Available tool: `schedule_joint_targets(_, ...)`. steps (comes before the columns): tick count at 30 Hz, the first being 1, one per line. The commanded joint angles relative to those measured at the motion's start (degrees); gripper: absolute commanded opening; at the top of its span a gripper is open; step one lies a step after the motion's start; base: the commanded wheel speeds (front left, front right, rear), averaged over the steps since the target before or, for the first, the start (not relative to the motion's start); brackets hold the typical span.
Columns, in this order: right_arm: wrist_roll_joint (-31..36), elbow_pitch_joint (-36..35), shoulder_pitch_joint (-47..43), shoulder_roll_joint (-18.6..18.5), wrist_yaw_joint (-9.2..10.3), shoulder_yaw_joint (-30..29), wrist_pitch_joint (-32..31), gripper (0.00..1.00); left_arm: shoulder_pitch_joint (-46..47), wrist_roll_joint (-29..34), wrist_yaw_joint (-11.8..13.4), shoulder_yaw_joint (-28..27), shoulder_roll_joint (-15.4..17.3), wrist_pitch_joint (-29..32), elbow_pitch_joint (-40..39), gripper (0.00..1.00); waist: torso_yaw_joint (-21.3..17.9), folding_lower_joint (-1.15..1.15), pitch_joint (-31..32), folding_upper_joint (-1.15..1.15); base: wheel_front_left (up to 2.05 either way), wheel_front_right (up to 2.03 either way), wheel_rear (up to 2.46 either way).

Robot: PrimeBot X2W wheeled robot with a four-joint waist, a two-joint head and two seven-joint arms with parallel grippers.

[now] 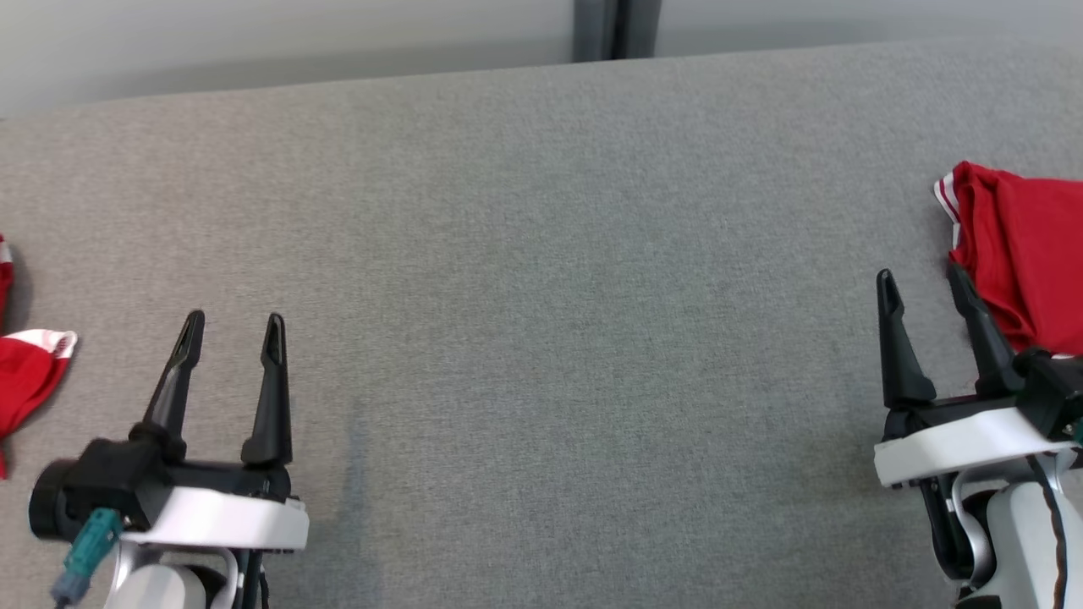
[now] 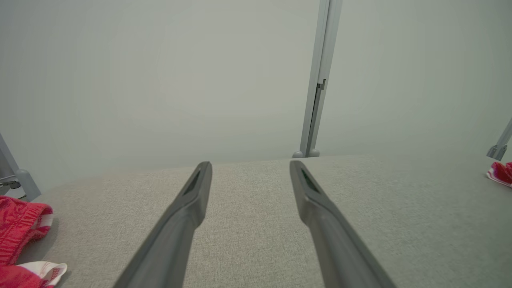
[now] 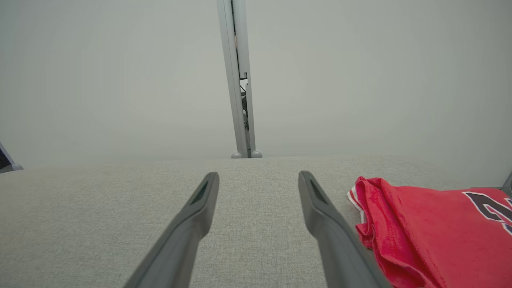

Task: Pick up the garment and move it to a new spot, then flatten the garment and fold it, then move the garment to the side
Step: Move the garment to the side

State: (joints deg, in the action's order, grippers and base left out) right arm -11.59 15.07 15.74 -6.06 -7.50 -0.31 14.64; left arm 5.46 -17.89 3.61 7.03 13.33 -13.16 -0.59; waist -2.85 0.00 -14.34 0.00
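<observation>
Grey table (image 1: 541, 296); left end effector (image 1: 235, 320), right end effector (image 1: 920, 275) spread, empty.

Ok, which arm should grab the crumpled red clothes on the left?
Left, probably: the open left gripper sits close beside that red garment, while the right gripper is across the table by the red jersey.

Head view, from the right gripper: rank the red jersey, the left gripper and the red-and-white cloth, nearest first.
1. Red jersey, just right of the right gripper.
2. Left gripper, far across to the left.
3. Red-and-white cloth, at the far left edge.
</observation>
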Motion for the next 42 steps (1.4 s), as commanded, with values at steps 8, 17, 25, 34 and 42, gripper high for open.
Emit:
schedule_joint_targets(8,1.3,-5.0,-6.5,1.1,0.00,-0.5,-2.5,1.00,-5.9,-0.7,2.0,-0.4,-1.0,-0.8,1.5,1.00,3.1,0.00,6.1,0.00,0.00,0.00,0.00)
schedule_joint_targets(17,2.1,-9.3,-15.0,2.2,0.00,-2.7,-6.1,1.00,-10.8,-0.8,2.4,0.6,-0.6,0.7,1.3,1.00,4.1,0.00,12.8,0.00,0.00,0.00,0.00)
schedule_joint_targets(25,2.9,-13.8,-20.8,2.7,0.00,-3.8,-8.7,1.00,-13.4,-0.6,2.7,1.6,0.1,2.7,-0.1,1.00,4.1,0.00,15.2,0.00,0.00,0.00,0.00)
schedule_joint_targets(34,3.7,-17.3,-22.5,3.0,0.00,-3.7,-10.5,1.00,-14.0,-0.9,3.0,1.9,0.7,3.5,-0.6,1.00,3.9,0.00,15.2,0.00,0.00,0.00,0.00)
schedule_joint_targets(42,3.8,-18.2,-22.9,3.0,0.00,-3.8,-10.9,1.00,-13.7,-1.1,3.6,2.1,0.7,3.7,-0.7,1.00,4.0,0.00,14.8,0.00,0.00,0.00,0.00)
